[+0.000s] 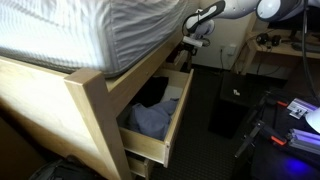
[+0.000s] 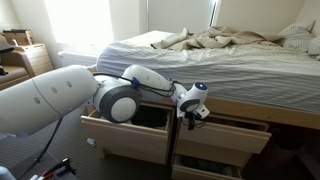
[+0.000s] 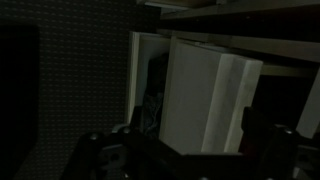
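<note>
An exterior view sits low and close beside the bed (image 1: 90, 35), looking along its side over the open drawer (image 1: 150, 125). An exterior view behind the arm (image 2: 60, 100) faces the bed's side and shares that drawer. The wrist view is dark and close to the drawer front.

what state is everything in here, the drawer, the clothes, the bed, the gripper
gripper: at the bed frame above the drawers, open
drawer: pulled out, open
clothes: crumpled, lying inside the drawer
bedding: rumpled, bed unmade
</note>
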